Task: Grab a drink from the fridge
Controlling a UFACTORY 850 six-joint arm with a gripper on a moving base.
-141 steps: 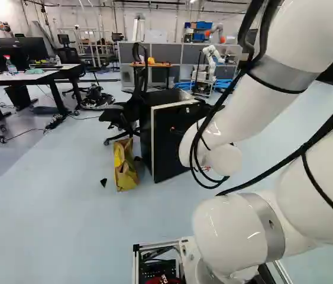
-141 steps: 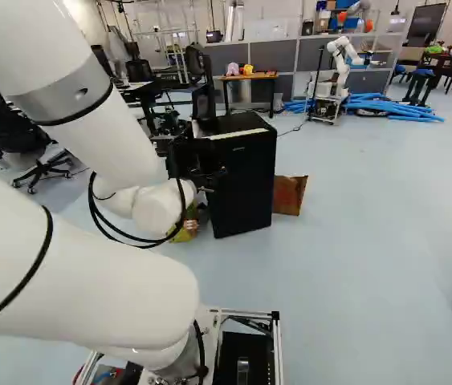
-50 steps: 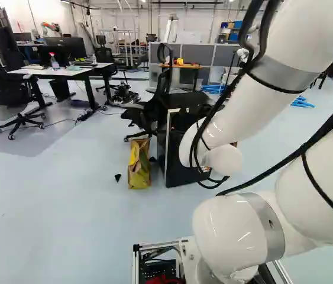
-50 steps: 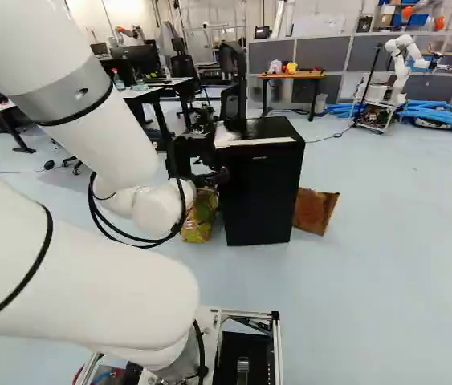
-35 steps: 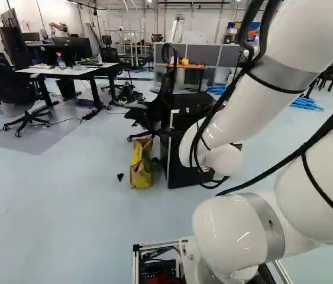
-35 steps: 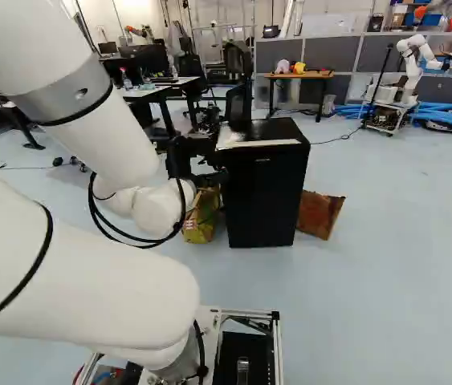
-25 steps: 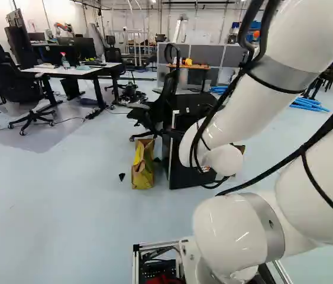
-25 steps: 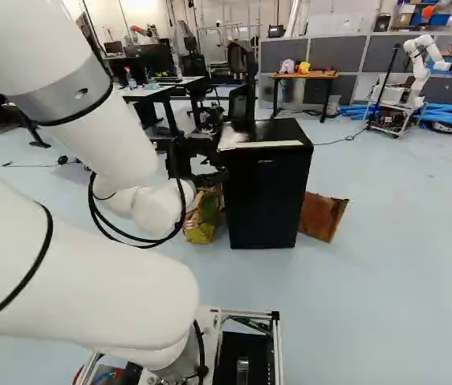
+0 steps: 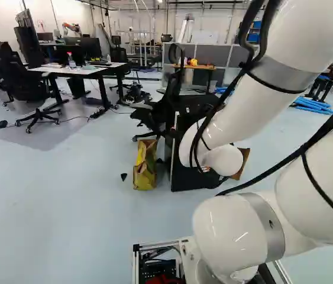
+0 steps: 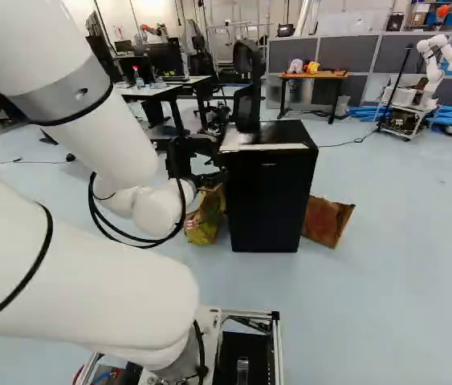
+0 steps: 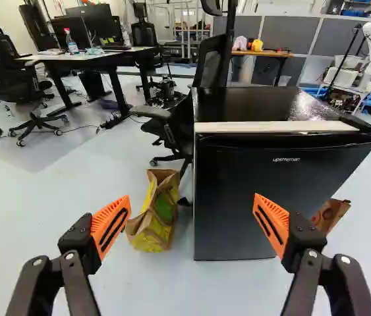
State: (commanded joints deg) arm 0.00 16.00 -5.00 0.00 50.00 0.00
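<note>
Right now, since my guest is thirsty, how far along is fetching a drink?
Early on. Done, it seems: lining up, as the black fridge stands ahead of the gripper. In hand: nothing; the gripper is open, with no drink between its fingers. Left: the fridge door looks shut, so opening it, reaching in and grabbing a drink all appear to remain.

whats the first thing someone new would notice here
Probably the bulky white arm, filling the left of the right base view. Next, the black fridge, door shut, ahead of the open hand in the wrist view. Beside it, a yellow and brown paper bag stands on the floor.
</note>
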